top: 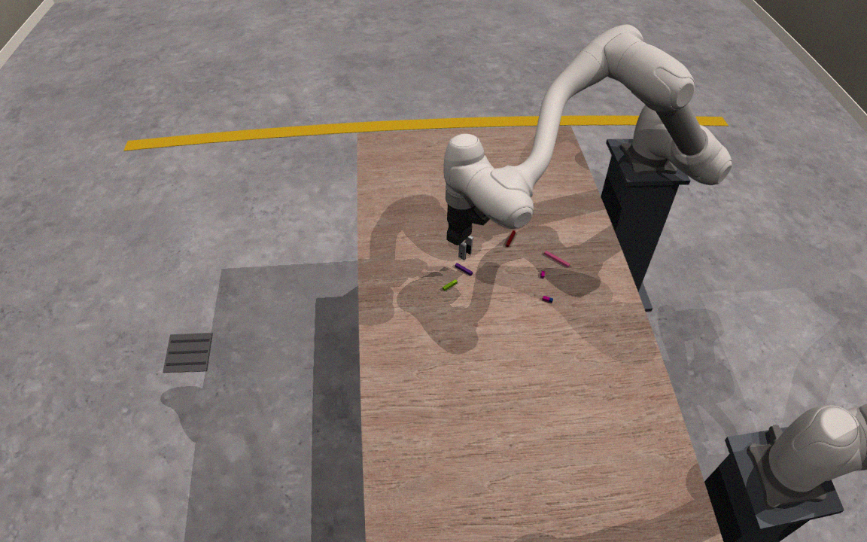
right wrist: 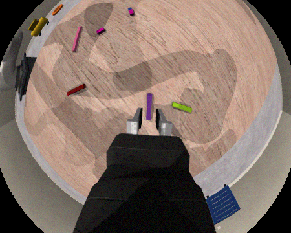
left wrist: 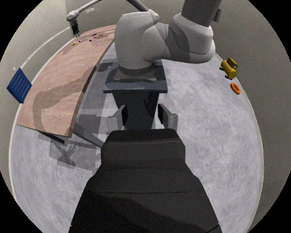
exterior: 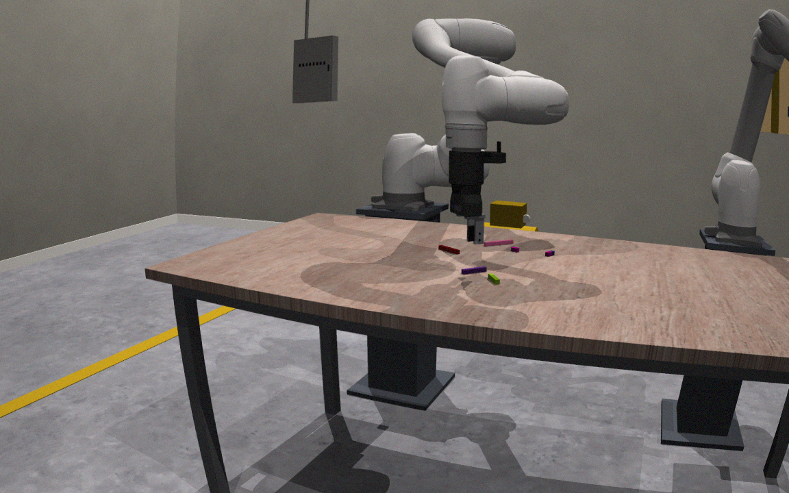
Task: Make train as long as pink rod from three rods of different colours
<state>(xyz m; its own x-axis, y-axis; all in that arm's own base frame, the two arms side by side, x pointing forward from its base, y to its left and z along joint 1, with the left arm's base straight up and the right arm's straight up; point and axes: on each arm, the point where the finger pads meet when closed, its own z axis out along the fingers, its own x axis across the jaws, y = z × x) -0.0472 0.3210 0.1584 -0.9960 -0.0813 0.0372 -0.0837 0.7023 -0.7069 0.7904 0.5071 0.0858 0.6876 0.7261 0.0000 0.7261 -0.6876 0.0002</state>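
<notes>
A magenta rod (top: 545, 297) (right wrist: 131, 12) and a blue rod (top: 550, 299) (right wrist: 129, 8) lie end to end. A second magenta rod (top: 543, 274) (right wrist: 100, 30) lies apart. The purple rod (top: 463, 269) (exterior: 474, 270) (right wrist: 149, 105) lies flat near the lime rod (top: 450, 284) (exterior: 494, 279) (right wrist: 182, 107). The pink rod (top: 556, 259) (right wrist: 77, 39) and red rod (top: 510, 239) (exterior: 448, 249) (right wrist: 75, 90) lie apart. My right gripper (top: 465, 251) (exterior: 475, 237) (right wrist: 149, 114) is part open and empty above the table, its fingers lined up either side of the purple rod. My left gripper (left wrist: 142, 110) is open and empty.
The wooden table (top: 503, 418) (exterior: 661, 306) bears all the rods. The left arm (top: 820, 445) stands by the table's long side, its gripper out over the floor. The right arm (top: 551, 114) reaches across above the red and pink rods.
</notes>
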